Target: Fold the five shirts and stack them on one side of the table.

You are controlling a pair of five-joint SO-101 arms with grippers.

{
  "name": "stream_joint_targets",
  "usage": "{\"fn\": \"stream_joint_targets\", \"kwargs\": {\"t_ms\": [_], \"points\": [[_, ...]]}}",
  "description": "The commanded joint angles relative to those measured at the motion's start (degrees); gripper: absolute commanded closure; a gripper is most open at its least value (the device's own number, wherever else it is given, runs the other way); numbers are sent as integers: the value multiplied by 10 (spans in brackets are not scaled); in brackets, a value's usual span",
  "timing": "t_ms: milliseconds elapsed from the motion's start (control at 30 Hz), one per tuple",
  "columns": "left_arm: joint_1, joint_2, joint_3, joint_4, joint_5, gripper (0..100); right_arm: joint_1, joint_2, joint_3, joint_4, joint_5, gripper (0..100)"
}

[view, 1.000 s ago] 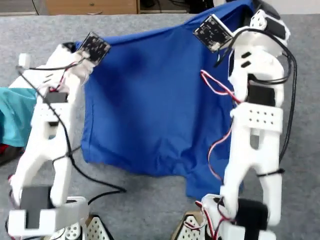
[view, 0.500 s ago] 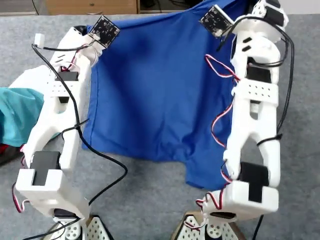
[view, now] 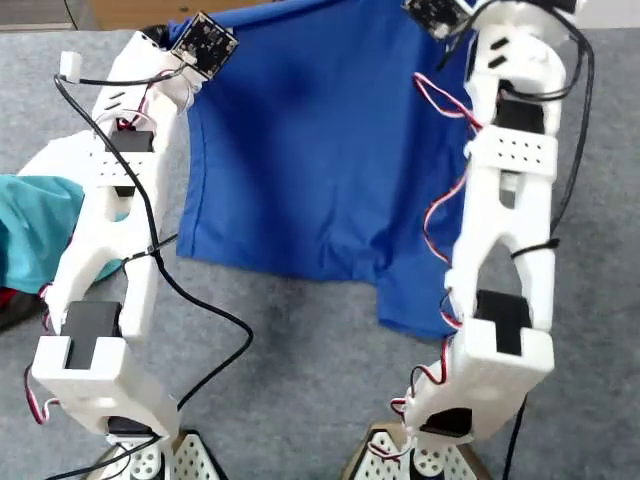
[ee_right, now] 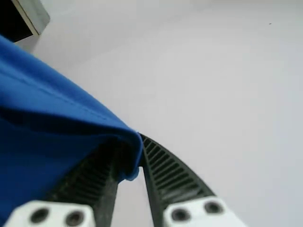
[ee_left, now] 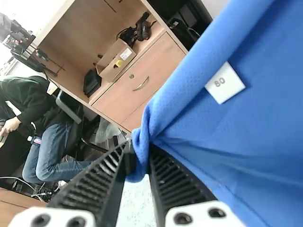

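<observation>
blue shirt (view: 320, 150): spread between both arms, held at its far edge.
left gripper (ee_left: 136, 158): clenched on one bunched corner.
right gripper (ee_right: 129, 163): clenched on the opposite corner.
handling: likely light, limp, slippery mesh; grip corners or hem.

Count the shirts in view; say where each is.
2: blue shirt, held between left gripper and right gripper; teal shirt, bunched at the table's left edge. Others may be hidden.
</observation>
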Motion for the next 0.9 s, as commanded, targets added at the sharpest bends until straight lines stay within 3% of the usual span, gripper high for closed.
{"fn": "stream_joint_targets", "kwargs": {"t_ms": [0, 200, 367, 667, 867], "points": [[-15, -5, -25, -11, 1, 982, -16, 6, -65, -18, 5, 997], [-18, -10, 1, -11, 1, 982, -15, 7, -34, 1, 5, 997], [-18, -11, 47, 4, -32, 982, -15, -29, 14, 105, 5, 997], [-12, -87, 60, 332, -91, 982, 22, -167, 187, 309, 5, 997], [-14, -128, 61, 489, -130, 982, 46, -287, 313, 386, 5, 997]]}}
